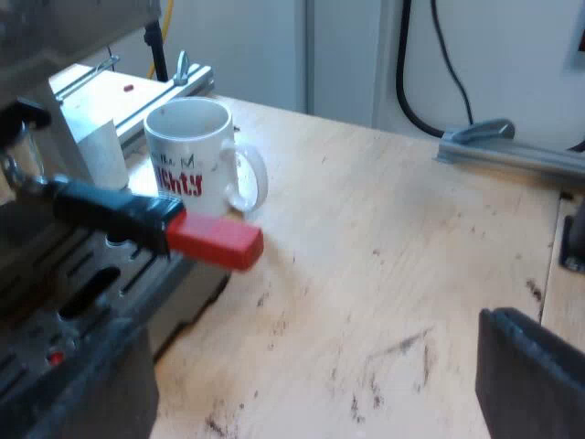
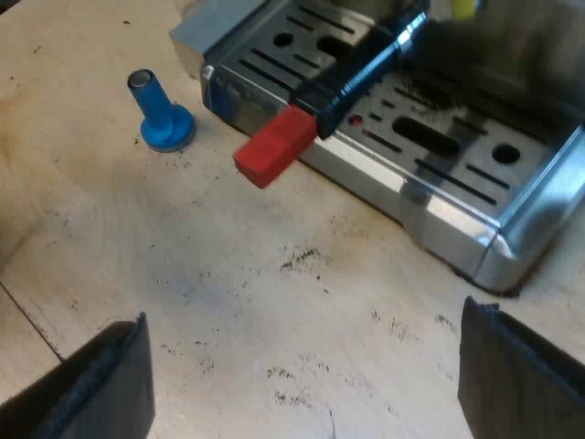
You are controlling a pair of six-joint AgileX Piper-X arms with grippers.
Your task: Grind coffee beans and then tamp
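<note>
**1. Position.** The holder [image 2: 361, 69] sits at the front of the espresso machine [image 2: 535, 197]. Its dark handle reaches out above the slotted drip tray [image 2: 439, 146], and the red end [image 1: 215, 240] overhangs the table [image 2: 228, 274]. How the holder is seated in the machine cannot be told. The blue tamper [image 2: 163, 117] stands upright on the table, near the tray's corner and apart from the red end. A white mug [image 1: 192, 151] stands beside the machine, near the handle.

**2. Grippers.** The left gripper [image 1: 306, 357] is released and empty, its fingers spread wide over bare table near the red end. The right gripper [image 2: 302, 357] is likewise released and empty, over bare table facing the tray.

**3. Handling.** The holder is judged rigid and head-heavy. Take hold across the dark handle, close to the red end. The tamper is small and hard, and its smooth stem is probably slippery. Grip the stem below its cap and keep it vertical.

**4. Surface and room.** The table is pale, flat plywood with dark scuffs and scattered specks, probably coffee grounds. A metal rail [image 1: 512, 151] lies near its edge, and a white wall [image 1: 512, 55] stands beyond.
</note>
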